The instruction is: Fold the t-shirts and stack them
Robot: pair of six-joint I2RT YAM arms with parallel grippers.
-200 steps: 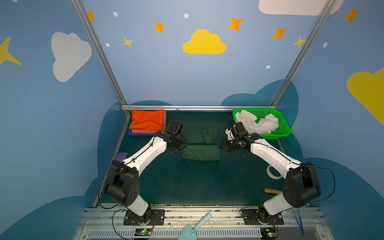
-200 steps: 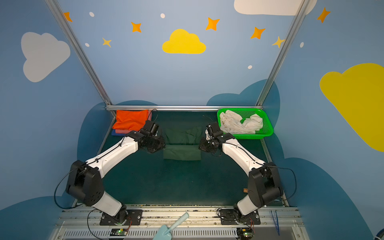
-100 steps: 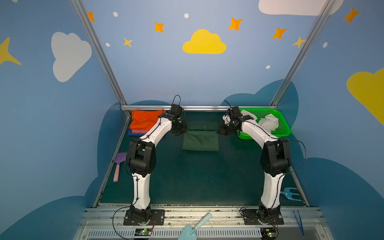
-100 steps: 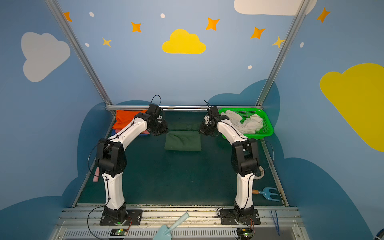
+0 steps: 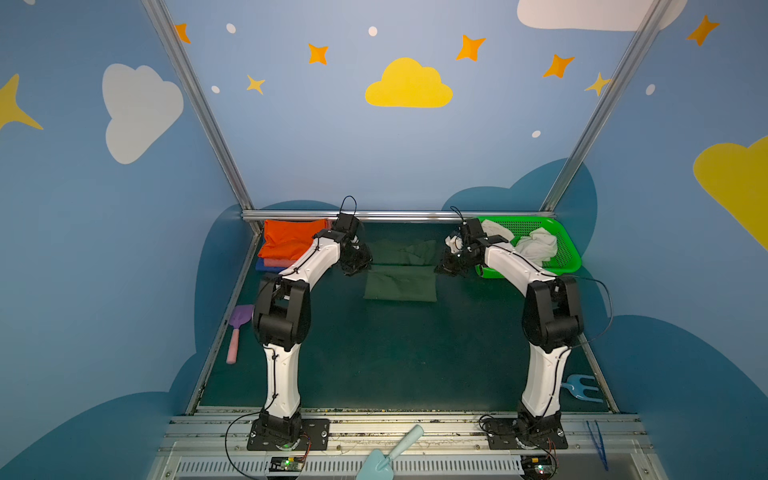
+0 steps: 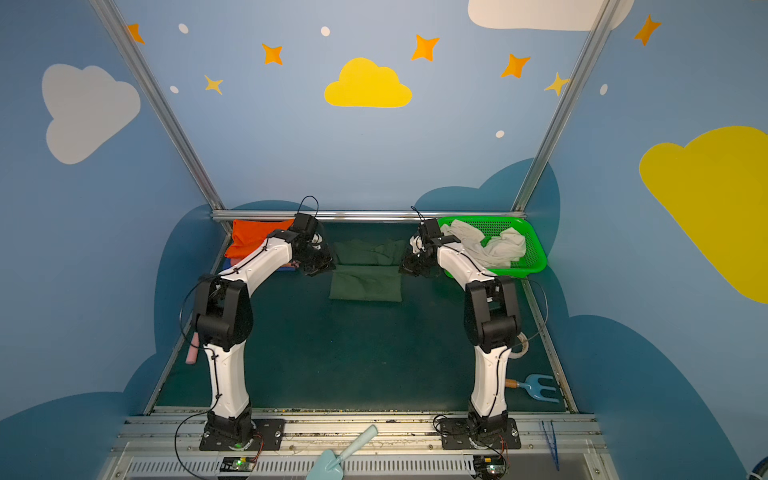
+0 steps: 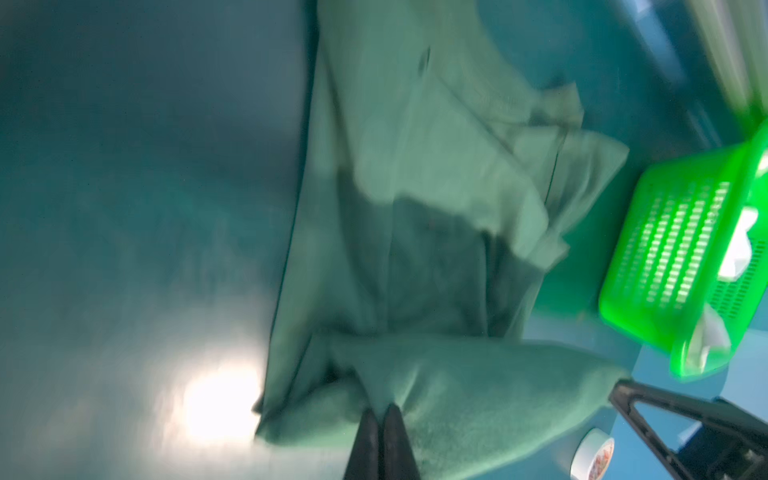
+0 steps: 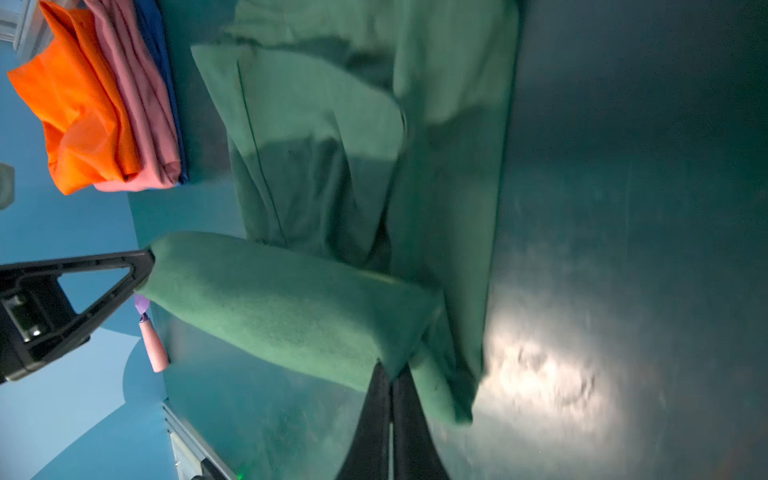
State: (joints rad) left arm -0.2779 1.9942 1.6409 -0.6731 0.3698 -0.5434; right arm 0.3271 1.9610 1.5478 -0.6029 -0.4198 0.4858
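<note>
Left gripper (image 7: 380, 419) and right gripper (image 8: 390, 382): each clamped on one end of the dark green t-shirt (image 5: 401, 284), which you find partly folded at the table's far middle. On its left, the orange t-shirt (image 5: 291, 243) is stacked over the pink t-shirt (image 8: 133, 91) and the blue t-shirt (image 8: 164, 83). On its right, the white t-shirt (image 5: 536, 247) lies in the green basket (image 5: 566, 249).

A robot-lab test booth: blue panel walls (image 5: 311, 145) with painted clouds and stars, silver aluminium frame posts (image 5: 201, 109) at 11 and 1 o'clock, two white-and-black robot arms (image 5: 282, 374) bolted to a slotted metal base rail (image 5: 374, 422) at 6 o'clock.
</note>
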